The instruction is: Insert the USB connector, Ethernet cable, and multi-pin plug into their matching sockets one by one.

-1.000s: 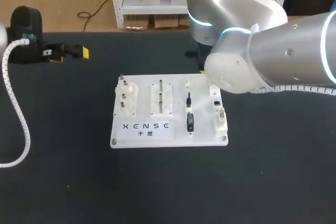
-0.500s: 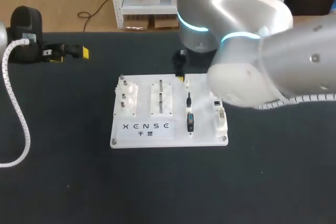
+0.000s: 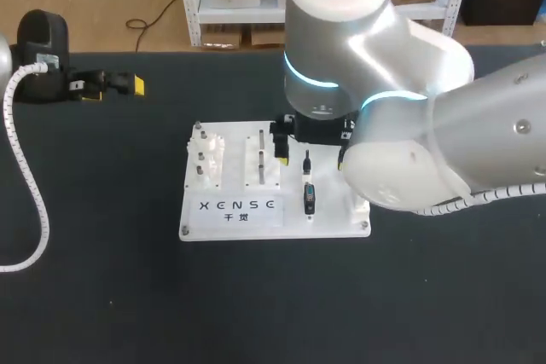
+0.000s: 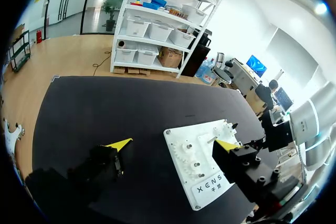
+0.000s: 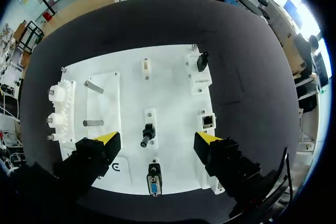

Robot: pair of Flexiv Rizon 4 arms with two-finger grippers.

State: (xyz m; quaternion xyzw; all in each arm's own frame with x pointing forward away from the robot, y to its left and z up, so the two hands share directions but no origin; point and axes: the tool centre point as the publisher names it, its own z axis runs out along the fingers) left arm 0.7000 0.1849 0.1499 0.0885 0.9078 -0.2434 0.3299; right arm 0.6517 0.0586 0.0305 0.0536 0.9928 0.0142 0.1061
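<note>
Right gripper (image 5: 157, 139) hung over the board (image 5: 173, 85), fingers spread wide, nothing held. In the right wrist view the small black Ethernet connector (image 5: 148, 134) sat on its mount directly under the gripper, between the two yellow tips but touching neither, a bit nearer one tip than the other. Its long axis ran almost crosswise to the line joining the tips, slightly tilted, so the fingers flanked its long sides. Judged a fair line-up for a straight descent and pinch, with maybe a small sideways nudge to centre.

The multi-pin plug (image 5: 154, 180) lay on the same line, on the label side of the connector, long axis the same way. The Ethernet socket (image 5: 208, 120) sat just ahead of the other tip. A black piece (image 5: 201, 61) stood in a holder at the far edge; could not tell what it was.

Left gripper (image 3: 113, 89) was wide and empty, well apart from the board at the table's far left. Right arm was clearly the nearer one.

Could not tell how deep the connector sat in its mount.
</note>
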